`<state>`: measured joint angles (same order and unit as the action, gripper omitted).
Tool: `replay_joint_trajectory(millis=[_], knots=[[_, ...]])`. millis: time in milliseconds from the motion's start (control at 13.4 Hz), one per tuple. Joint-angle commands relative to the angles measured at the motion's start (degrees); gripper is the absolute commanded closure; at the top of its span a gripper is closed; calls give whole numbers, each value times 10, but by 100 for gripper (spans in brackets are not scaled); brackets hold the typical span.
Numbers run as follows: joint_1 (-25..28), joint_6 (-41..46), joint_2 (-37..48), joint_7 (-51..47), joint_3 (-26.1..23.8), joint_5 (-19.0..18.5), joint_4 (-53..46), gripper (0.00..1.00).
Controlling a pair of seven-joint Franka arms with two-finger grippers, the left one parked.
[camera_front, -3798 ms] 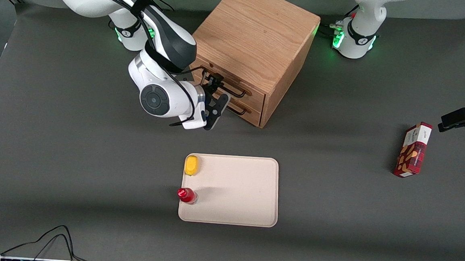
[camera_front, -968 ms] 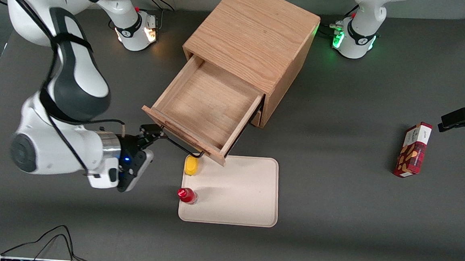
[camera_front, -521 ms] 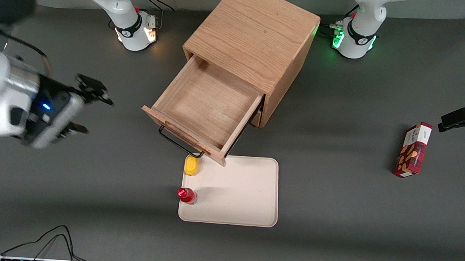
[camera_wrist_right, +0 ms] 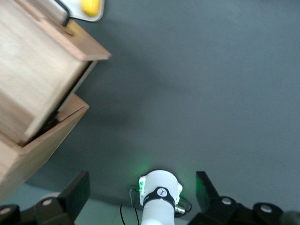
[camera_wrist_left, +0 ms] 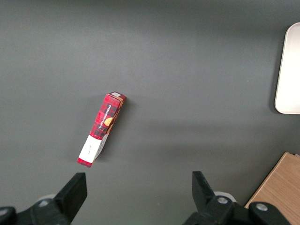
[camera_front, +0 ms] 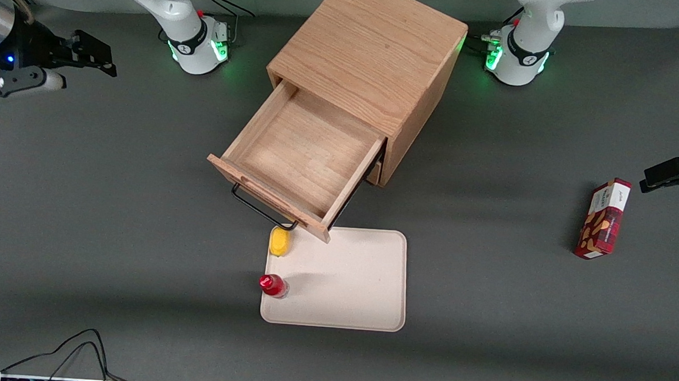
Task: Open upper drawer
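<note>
The gripper (camera_front: 85, 60) hung in the air toward the working arm's end of the table, well apart from the oak cabinet (camera_front: 368, 57) and well above its top. The fingers (camera_wrist_right: 77, 192) were spread wide and held nothing, as the right wrist view showed with only a white arm base in sight between them.

The upper drawer (camera_front: 300, 153) stood pulled far out of the cabinet toward the front camera, its shallow box body exposed and empty. The black bar handle (camera_front: 261, 209) ran along the drawer front, with its long axis slanting across the table, and lay on the cabinet's camera-facing side. The drawer's front corner reached over the edge of the beige tray (camera_front: 367, 310), close above the yellow object (camera_front: 279, 241); a red-capped bottle (camera_front: 273, 285) stood on the tray nearer the camera.

Judgement: the task appeared complete. Open table lay between the gripper and the cabinet, so any withdrawal had free room, and only the tray side was crowded
</note>
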<state>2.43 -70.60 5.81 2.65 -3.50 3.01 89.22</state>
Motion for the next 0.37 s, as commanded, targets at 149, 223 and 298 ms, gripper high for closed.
replay_joint_trajectory(millis=[149, 223, 298], knots=[[5, -73, 67, -21, 32, -62, 104, 0], [5, -72, 58, -22, 36, -62, 91, 0], [5, -69, 57, -24, 39, -58, 88, 0]])
